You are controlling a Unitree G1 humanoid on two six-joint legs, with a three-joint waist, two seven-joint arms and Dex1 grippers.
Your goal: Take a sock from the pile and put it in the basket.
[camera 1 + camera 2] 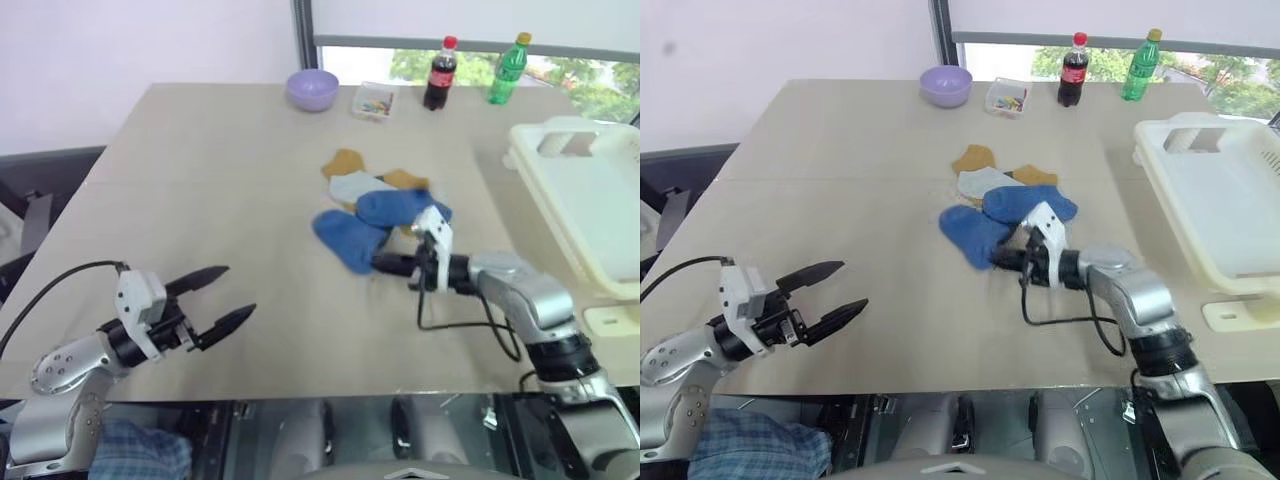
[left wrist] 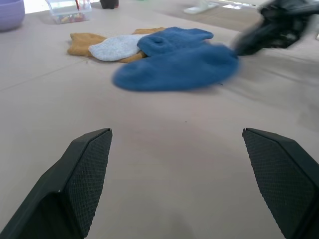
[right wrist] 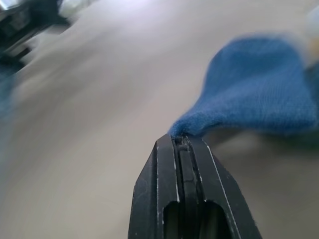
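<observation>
The pile point(image 1: 375, 195) of socks lies in the middle of the table: mustard-yellow, light grey and royal blue ones overlapping. My right gripper point(image 1: 385, 264) lies low over the table at the pile's near side, pointing left. It is shut on the edge of a blue sock point(image 3: 259, 94), which trails flat from its fingertips point(image 3: 174, 144) back to the pile. My left gripper point(image 1: 240, 290) hovers open and empty near the table's front left, well apart from the socks point(image 2: 179, 72). The cream-white basket point(image 1: 1230, 200) stands at the right edge of the table.
At the far edge stand a lilac bowl point(image 1: 312, 88), a small clear box point(image 1: 374, 100), a cola bottle point(image 1: 440, 72) and a green bottle point(image 1: 507, 68). A white flat piece point(image 1: 610, 318) lies in front of the basket. A black cable loops under my right wrist.
</observation>
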